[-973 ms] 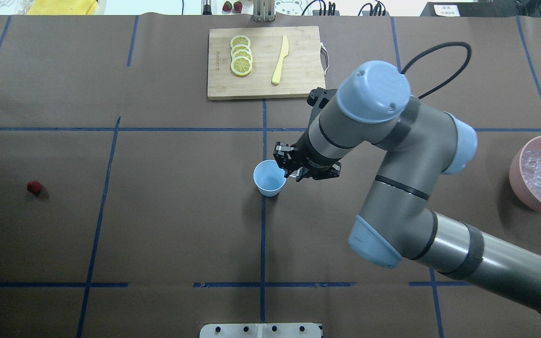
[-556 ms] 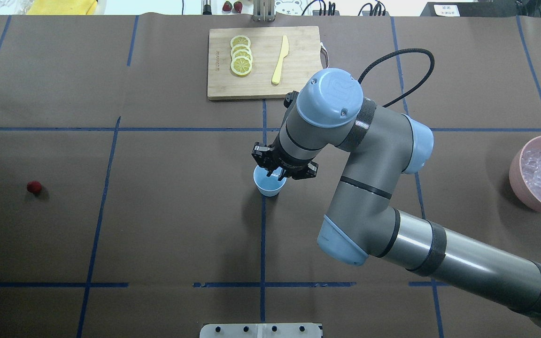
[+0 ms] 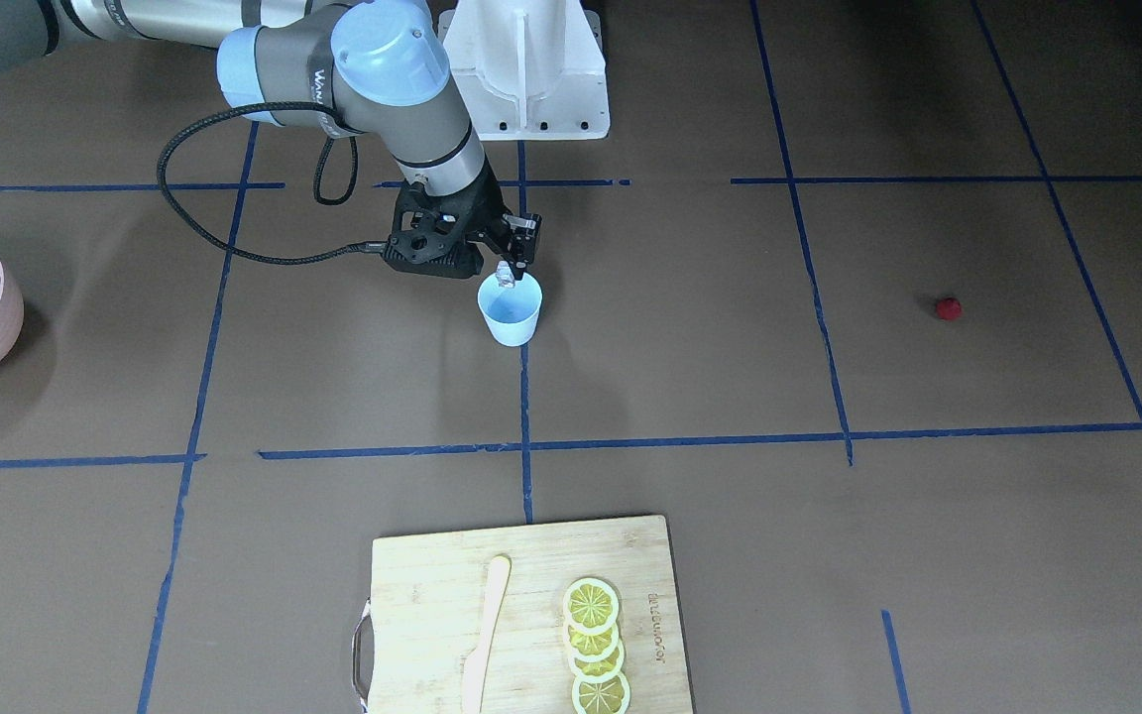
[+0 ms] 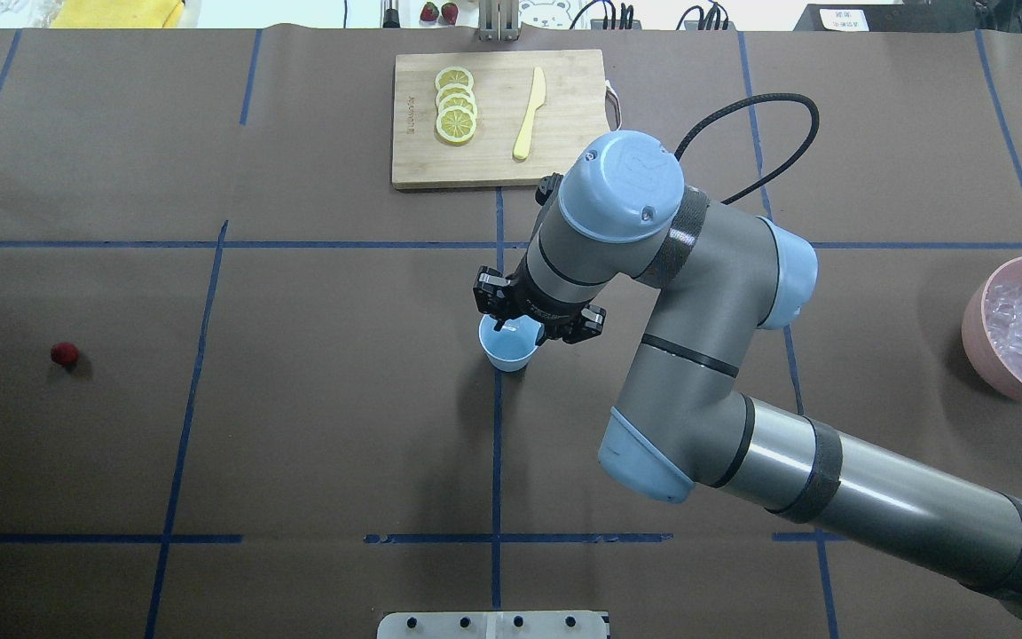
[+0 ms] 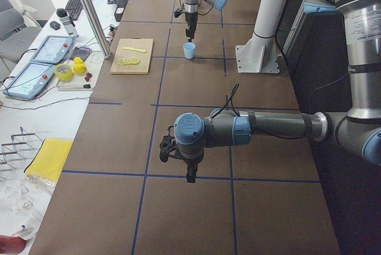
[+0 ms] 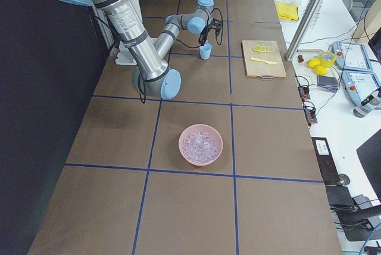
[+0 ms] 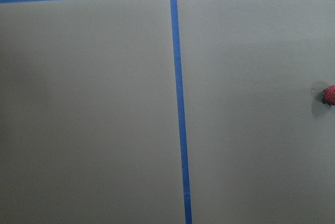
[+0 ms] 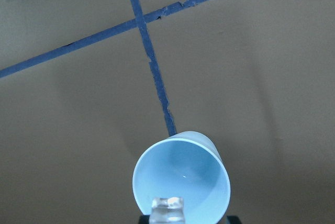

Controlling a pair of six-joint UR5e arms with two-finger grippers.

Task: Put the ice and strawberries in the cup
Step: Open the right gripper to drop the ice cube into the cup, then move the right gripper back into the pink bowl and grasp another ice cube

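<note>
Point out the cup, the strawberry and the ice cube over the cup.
cup [image 3: 512,319], front-facing view, outer wall.
strawberry [image 3: 947,308], front-facing view, berry's middle.
ice cube [image 8: 168,206], right wrist view, near face.

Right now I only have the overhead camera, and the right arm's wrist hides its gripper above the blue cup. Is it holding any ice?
Observer: Only just. In the front-facing view the right gripper is letting go of one clear ice cube just above the rim of the cup.
Operator: Anything in the cup yet?
Observer: No. The right wrist camera looks into it and shows its inside bare.
Operator: And where is the other arm?
Observer: Outside your view. The left-side camera shows the left gripper hanging above the table, well away from the cup.
</note>
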